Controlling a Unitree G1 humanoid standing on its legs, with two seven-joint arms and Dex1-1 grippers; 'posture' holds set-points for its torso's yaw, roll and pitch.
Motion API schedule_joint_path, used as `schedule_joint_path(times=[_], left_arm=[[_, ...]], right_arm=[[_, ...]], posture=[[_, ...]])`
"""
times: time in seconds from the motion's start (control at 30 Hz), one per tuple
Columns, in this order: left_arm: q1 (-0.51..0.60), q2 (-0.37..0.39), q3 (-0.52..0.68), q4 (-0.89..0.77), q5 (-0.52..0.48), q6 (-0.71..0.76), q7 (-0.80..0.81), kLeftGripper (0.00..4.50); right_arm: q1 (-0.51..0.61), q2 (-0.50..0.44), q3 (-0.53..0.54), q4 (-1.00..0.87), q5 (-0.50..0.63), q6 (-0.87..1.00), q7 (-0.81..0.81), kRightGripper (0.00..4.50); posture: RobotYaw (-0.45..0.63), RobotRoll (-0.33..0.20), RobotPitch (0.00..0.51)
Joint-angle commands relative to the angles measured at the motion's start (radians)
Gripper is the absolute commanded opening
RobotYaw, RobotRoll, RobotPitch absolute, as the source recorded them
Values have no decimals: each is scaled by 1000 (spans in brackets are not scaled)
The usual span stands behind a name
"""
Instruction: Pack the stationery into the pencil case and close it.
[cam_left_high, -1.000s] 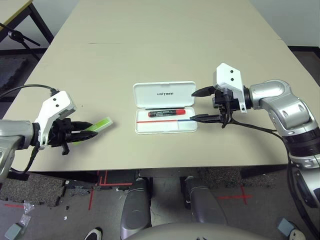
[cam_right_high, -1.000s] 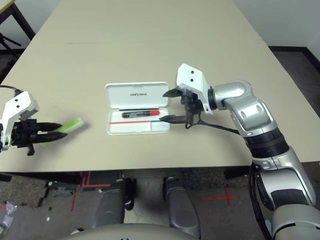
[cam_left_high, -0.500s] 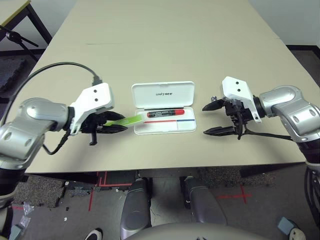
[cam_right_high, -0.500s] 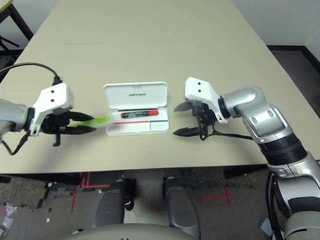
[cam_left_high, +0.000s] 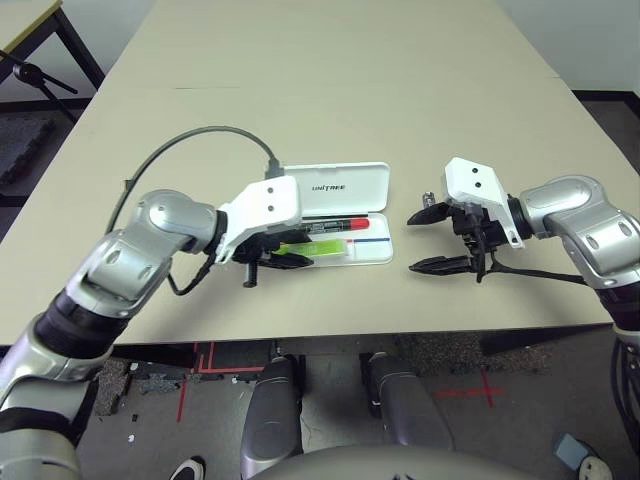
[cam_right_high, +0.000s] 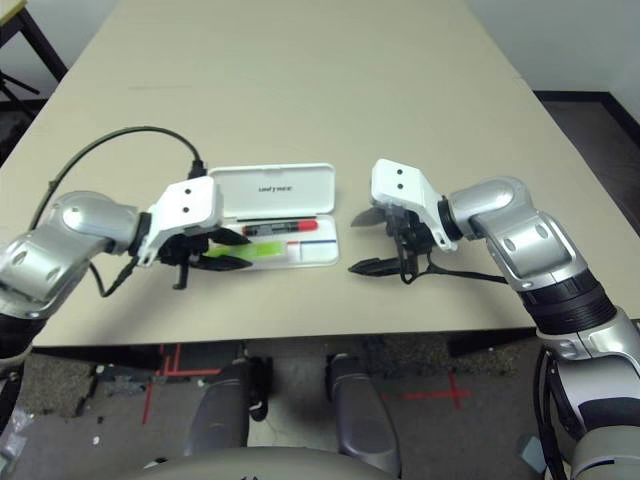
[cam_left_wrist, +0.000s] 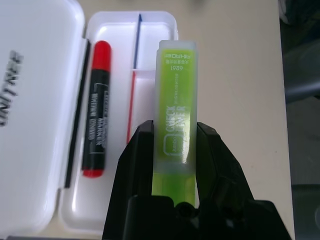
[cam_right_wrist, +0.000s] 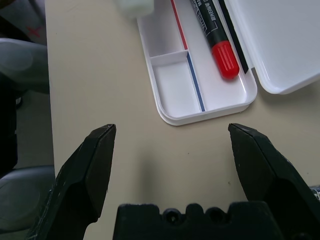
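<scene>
Left gripper (cam_left_wrist: 175, 145) is clamped on the near end of the green bar (cam_left_wrist: 176, 107), held over the open pencil case (cam_left_high: 375, 250) tray beside the marker (cam_left_high: 328, 226). The bar looks light, rigid and slick, so a side pinch suits it. Right gripper (cam_left_high: 428, 240) hangs wide open just off the case's right edge. Tiny grey piece (cam_left_high: 427, 197) sits on the table behind it.

L pincer (cam_left_wrist: 173, 150) grips green bar (cam_left_wrist: 176, 131) over open case (cam_left_wrist: 45, 100), marker (cam_left_wrist: 96, 127) inside

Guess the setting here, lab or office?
Probably a robotics lab: bare beige table, red tape marks on the grey carpet, a black stand in one corner.
</scene>
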Motion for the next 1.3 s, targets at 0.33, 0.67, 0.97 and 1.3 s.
schedule_joint_path(times=[0.33, 0.67, 0.97, 1.3], left_arm=[[-40, -51, -57, 99, 110, -57, -4, 1090], [-28, -63, -55, 98, 130, -57, -2, 1440], [-10, -59, 2, 39, 80, -23, 0, 4467], [14, 54, 273, -79, -122, 49, -27, 4467]], right_arm=[[25, -3, 5, -25, -5, 0, -24, 4500], [24, 3, 7, -19, -13, -6, -35, 4500], [24, 4, 5, -14, -17, -10, -40, 4500], [42, 3, -47, -15, 20, 6, -57, 4500]], posture=[[-130, 0, 166], [-130, 0, 169], [-132, 0, 166], [-122, 0, 168]])
